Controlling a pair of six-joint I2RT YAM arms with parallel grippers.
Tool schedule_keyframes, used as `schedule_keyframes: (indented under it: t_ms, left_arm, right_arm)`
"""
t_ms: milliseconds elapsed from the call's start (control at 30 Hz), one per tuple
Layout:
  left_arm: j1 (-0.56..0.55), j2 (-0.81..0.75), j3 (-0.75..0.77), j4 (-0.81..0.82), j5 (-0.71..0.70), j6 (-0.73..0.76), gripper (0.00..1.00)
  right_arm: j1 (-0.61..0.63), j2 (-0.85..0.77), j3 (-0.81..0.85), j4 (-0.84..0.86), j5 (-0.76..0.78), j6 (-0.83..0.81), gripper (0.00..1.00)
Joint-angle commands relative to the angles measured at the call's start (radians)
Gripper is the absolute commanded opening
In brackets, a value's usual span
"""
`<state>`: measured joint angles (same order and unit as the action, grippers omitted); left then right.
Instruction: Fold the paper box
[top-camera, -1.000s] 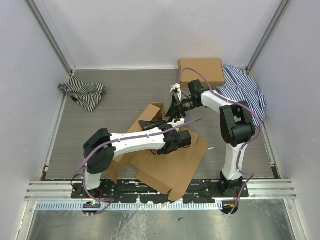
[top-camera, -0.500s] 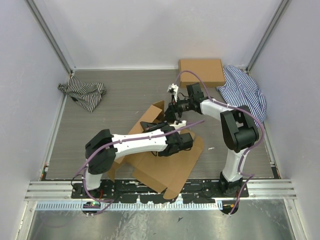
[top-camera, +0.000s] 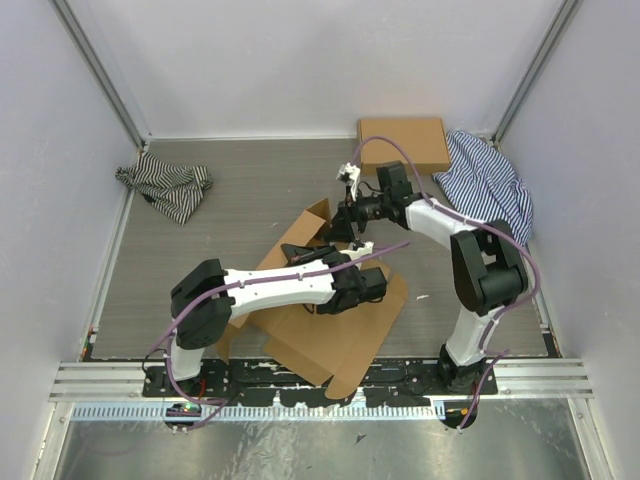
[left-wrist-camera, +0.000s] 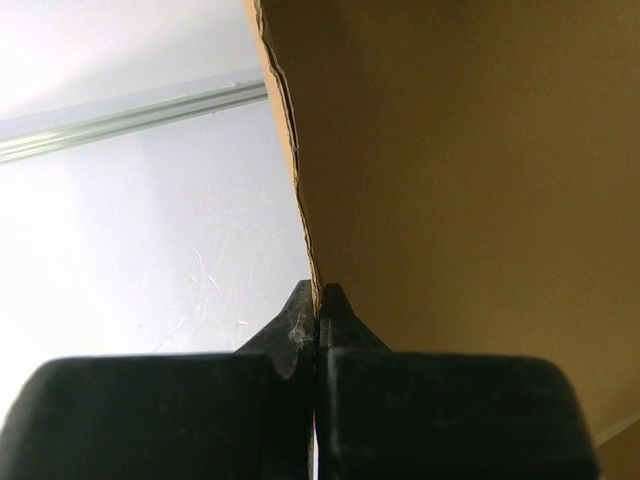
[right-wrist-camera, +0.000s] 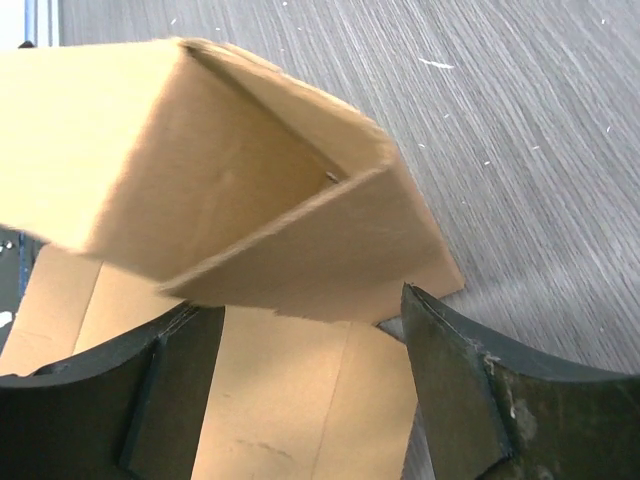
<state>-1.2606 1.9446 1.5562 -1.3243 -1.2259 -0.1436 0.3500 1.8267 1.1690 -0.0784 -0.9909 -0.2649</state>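
The paper box (top-camera: 330, 335) is a brown die-cut sheet lying partly unfolded in the middle of the table, with one flap raised (top-camera: 312, 225) at its far side. My left gripper (top-camera: 368, 284) is shut on the edge of a cardboard panel. In the left wrist view that panel (left-wrist-camera: 450, 180) rises from between the closed tips of the left gripper (left-wrist-camera: 318, 292). My right gripper (top-camera: 346, 222) hangs open just beside the raised flap. In the right wrist view, the right gripper (right-wrist-camera: 300, 315) straddles a folded corner (right-wrist-camera: 250, 200) without touching it.
A ready-made brown box (top-camera: 403, 143) sits at the back right, against a blue striped cloth (top-camera: 492, 185). A dark striped cloth (top-camera: 165, 186) lies at the back left. White walls enclose the table on three sides.
The right gripper has drifted slightly farther back over the raised flap and its jaws have narrowed a little. The sheet's near right flap has shifted slightly left. The left gripper stays clamped.
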Motion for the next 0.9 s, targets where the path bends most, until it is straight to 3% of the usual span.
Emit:
schedule_keyframes:
  t_ms: [0, 133, 233, 500, 700, 867]
  left_arm:
    - [-0.013, 0.033, -0.001, 0.006, 0.091, -0.023, 0.00]
    - [-0.013, 0.028, -0.006, 0.006, 0.090, -0.025, 0.00]
    - [-0.013, 0.026, -0.010, 0.004, 0.087, -0.028, 0.00]
    - [-0.014, 0.035, -0.009, 0.010, 0.092, -0.030, 0.00]
    - [-0.014, 0.037, -0.008, 0.006, 0.095, -0.032, 0.00]
    - [-0.014, 0.046, -0.015, -0.015, 0.094, -0.048, 0.00]
  right_arm:
    - [-0.043, -0.145, 0.003, -0.096, -0.016, -0.050, 0.77]
    - [-0.121, -0.175, -0.023, -0.049, -0.060, 0.034, 0.77]
    - [-0.137, -0.158, -0.028, 0.053, 0.005, 0.138, 0.77]
    - [-0.099, 0.159, 0.268, 0.161, 0.085, 0.380, 0.70]
    - [-0.072, 0.274, 0.370, 0.270, 0.102, 0.507, 0.70]
    - [-0.044, 0.301, 0.339, 0.302, -0.012, 0.500, 0.71]
